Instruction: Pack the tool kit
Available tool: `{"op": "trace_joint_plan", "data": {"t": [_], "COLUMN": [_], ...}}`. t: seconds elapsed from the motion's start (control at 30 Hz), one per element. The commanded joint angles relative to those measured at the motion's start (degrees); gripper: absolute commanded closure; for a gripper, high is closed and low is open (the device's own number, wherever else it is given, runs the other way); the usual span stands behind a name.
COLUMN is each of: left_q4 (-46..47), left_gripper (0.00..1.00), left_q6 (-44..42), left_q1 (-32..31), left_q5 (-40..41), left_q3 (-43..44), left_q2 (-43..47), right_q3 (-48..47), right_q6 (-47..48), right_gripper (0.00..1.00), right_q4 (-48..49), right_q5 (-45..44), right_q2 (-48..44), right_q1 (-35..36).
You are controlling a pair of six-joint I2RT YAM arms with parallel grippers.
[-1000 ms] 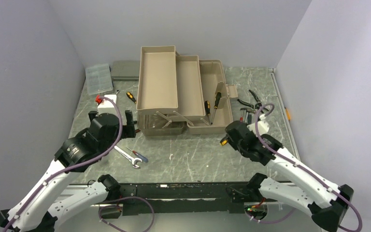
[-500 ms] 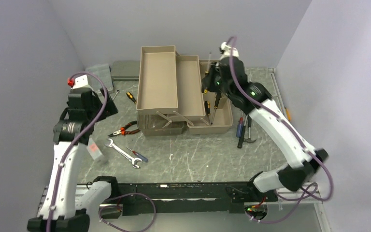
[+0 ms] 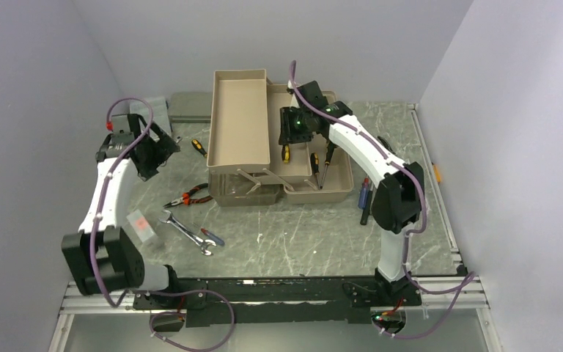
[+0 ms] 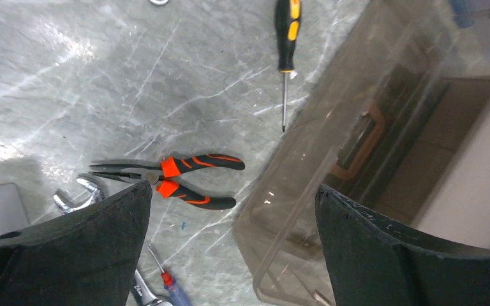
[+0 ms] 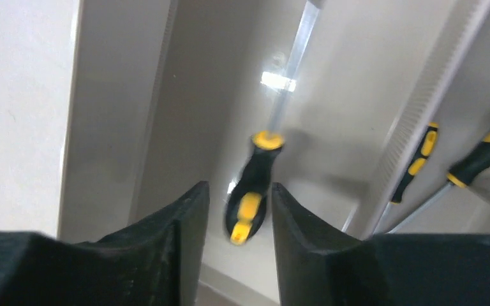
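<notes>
Right tool [image 5: 236, 188], jaws narrowly apart about the yellow-and-black screwdriver [image 5: 255, 169] (gripped or loose, I cannot tell) over the middle tray [image 5: 217, 76] of the toolbox [image 3: 322, 194] at 12 o'clock on the surface [image 3: 300, 235], worries me: lifting askew could drag it over the tray wall.

The tabletop [image 3: 293, 235] is grey stone-like, with pale veins running over it, and a thin white strip [image 3: 430, 172] runs along its right edge. On that strip lies a small orange thing [image 3: 437, 173], too small to tell what it is. At the far left corner a flat grey case [image 3: 189, 106] lies against the back wall [image 3: 278, 37]. Just beside it, on its left, is a clear box with many small compartments [image 3: 160, 110], partly hidden. Near the front left a small pale see-through box with a red mark [image 3: 141, 226] stands alone. Plain pale walls close the left, back and right sides.
</notes>
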State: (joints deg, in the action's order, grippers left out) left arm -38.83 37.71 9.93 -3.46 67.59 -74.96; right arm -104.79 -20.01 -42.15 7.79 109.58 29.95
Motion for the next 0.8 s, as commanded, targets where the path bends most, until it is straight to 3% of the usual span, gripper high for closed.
{"op": "trace_joint_plan", "data": {"t": [0.0, 0.27, 0.57, 0.77], "left_q4": [2.2, 6.7, 5.2, -5.5], "left_gripper": [0.01, 0.01, 0.03, 0.05], "left_q6": [5.7, 13.6, 19.4, 19.9], "left_q1": [0.3, -0.2, -3.0, -5.1], "left_q5": [-3.0, -4.1, -1.2, 2.1], "left_q3": [2.8, 4.9, 18.0, 33.8], "left_q2": [-7.3, -16.4, -32.6, -45.3], "right_q3": [-6.2, -7.2, 1.0, 5.0], "right_q6": [0.9, 0.7, -1.4, -2.4], "right_gripper": [0.49, 0.46, 0.47, 0.48], "right_q4": [-1.7, -0.8, 4.4, 6.3], "right_q5": [3.0, 2.9, 2.9, 2.7], "right_q2": [2.4, -1.5, -15.1, -20.4], "right_q1": [0.0, -1.0, -3.6, -5.8]}}
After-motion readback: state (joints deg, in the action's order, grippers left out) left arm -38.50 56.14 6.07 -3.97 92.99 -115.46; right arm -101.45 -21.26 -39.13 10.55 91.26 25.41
